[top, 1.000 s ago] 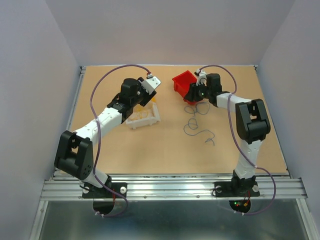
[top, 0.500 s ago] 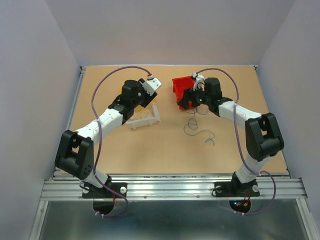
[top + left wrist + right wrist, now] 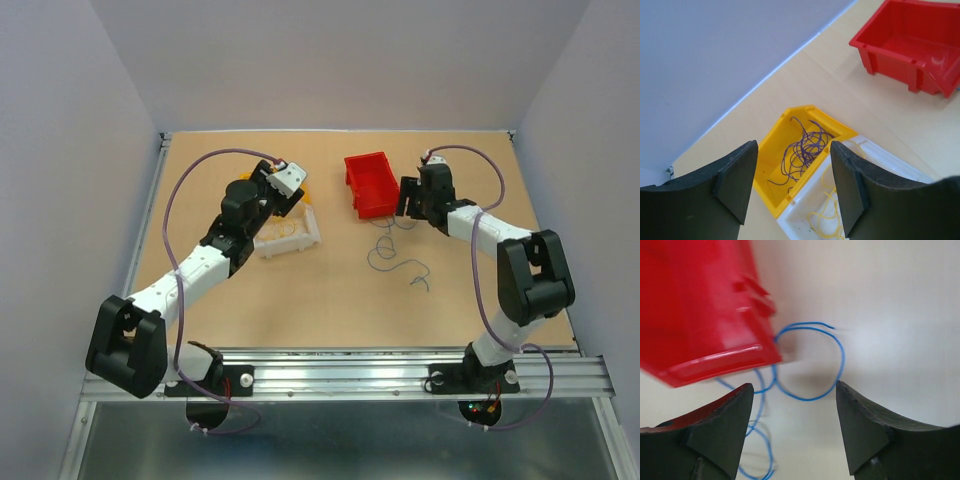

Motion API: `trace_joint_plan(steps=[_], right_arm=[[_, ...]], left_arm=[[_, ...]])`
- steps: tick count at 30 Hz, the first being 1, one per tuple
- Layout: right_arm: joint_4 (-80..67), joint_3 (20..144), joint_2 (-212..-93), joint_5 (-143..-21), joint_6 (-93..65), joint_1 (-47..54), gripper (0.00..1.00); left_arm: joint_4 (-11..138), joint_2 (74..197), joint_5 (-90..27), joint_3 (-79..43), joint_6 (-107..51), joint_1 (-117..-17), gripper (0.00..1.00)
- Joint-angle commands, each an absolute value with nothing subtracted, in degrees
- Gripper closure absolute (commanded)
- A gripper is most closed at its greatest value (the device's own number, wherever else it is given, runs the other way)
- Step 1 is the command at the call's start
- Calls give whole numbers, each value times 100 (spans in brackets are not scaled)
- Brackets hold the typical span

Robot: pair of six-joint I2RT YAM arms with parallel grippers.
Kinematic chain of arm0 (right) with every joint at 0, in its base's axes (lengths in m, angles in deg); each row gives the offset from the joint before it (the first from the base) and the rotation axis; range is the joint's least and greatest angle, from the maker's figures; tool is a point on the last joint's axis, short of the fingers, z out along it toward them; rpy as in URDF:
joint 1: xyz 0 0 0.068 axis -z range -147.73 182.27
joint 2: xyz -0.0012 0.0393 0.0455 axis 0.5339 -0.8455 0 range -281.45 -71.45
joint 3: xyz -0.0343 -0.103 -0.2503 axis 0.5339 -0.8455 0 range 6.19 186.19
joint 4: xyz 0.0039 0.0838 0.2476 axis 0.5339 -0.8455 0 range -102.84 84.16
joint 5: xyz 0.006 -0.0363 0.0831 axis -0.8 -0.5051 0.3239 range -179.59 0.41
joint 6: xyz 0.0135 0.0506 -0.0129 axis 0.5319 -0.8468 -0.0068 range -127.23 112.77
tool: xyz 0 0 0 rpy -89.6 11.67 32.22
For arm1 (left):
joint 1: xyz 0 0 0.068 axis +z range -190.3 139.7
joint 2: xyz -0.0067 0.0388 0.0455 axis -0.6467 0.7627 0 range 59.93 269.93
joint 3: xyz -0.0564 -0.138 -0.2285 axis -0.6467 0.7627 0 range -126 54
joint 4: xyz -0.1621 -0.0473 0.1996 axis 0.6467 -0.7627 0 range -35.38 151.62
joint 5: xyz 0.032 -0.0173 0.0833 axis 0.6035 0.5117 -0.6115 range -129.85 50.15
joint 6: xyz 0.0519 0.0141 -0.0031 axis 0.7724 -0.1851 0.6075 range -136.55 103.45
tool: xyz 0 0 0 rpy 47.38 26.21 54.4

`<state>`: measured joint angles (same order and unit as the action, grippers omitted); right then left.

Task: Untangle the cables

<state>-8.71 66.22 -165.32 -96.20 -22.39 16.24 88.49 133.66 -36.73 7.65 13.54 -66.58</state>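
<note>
My left jaws gape wide and empty above the yellow bin (image 3: pixel 782 137) of purple wires (image 3: pixel 805 147); my right jaws, equally wide and empty, hang over a blue cable (image 3: pixel 812 398) beside the red bin (image 3: pixel 695 300).

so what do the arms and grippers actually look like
The left arm and right arm match: white links with bulky black joints. A thin lilac cord loops along each. The fingers are matte black wedges with blunt tips.
</note>
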Motion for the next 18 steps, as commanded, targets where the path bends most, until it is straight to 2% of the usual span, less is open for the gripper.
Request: trace_joint_plan(steps=[1, 6, 10, 13, 14, 15, 18], right_arm=[[-1050, 7008, -17085, -10137, -2604, 1969, 30], [-1050, 7175, -17489, -10057, -2691, 2163, 35], [-1015, 7421, -17901, -9997, -2692, 2181, 46], [-1023, 7589, -18078, -9873, -2622, 2181, 62], [-1023, 7597, -18070, -9847, -2604, 2181, 89], [-1023, 7571, -17992, -9812, -2526, 2181, 99], [-1032, 7012, -17194, -9777, -2463, 2181, 100]], left_arm=[[9440, 13217, -3739, 865, 1307, -6684, 29], [9449, 13217, -3695, 882, 1316, -6684, 29], [9458, 13208, -3660, 891, 1325, -6693, 29], [9458, 13200, -3642, 891, 1316, -6693, 29], [9441, 13200, -3616, 891, 1316, -6684, 29], [9449, 13200, -3624, 900, 1325, -6693, 29], [9449, 13182, -3572, 926, 1316, -6684, 29]])
